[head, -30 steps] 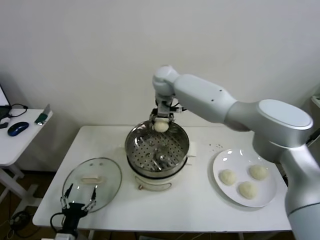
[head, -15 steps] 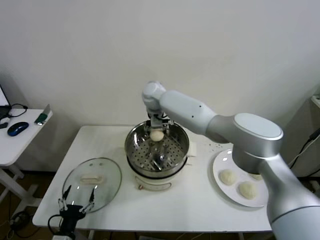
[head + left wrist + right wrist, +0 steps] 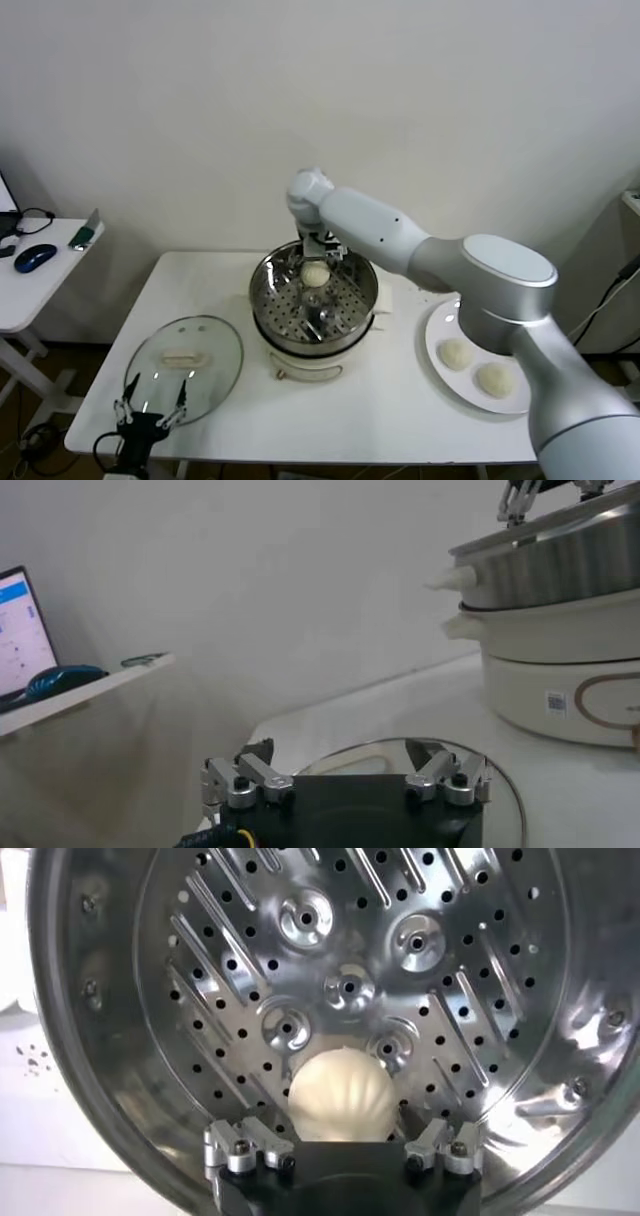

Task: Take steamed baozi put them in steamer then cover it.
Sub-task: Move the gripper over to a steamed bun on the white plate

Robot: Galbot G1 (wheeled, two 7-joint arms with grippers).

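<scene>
One baozi [image 3: 315, 274] is between the open fingers of the right gripper [image 3: 316, 262], inside the steamer [image 3: 314, 297] toward its far wall. In the right wrist view the bun [image 3: 340, 1097] is seen loose at the gripper [image 3: 343, 1148], close to the perforated floor of the pot [image 3: 330, 998]; whether it touches the floor cannot be told. No other bun is seen in the pot. The steamer is set on its cream-white base [image 3: 310, 360] at the middle of the desk [image 3: 400, 400].

Two more baozi [image 3: 456, 354] [image 3: 494, 379] are seen on a white plate [image 3: 447, 325] at the right of the steamer; part of the plate is hidden by the right arm.

The cover [image 3: 185, 365] is laid flat on the desk at the left of the steamer, with its handle [image 3: 181, 356] up.

The left gripper [image 3: 150, 412] is held low at the near edge of the desk, just beside the cover's rim. Its fingers [image 3: 245, 778] are spread apart and nothing is held between them; the cover [image 3: 500, 790] and the steamer [image 3: 560, 650] are seen beyond it.

On a side desk [image 3: 30, 290] at the far left a blue mouse [image 3: 36, 257] is laid.
</scene>
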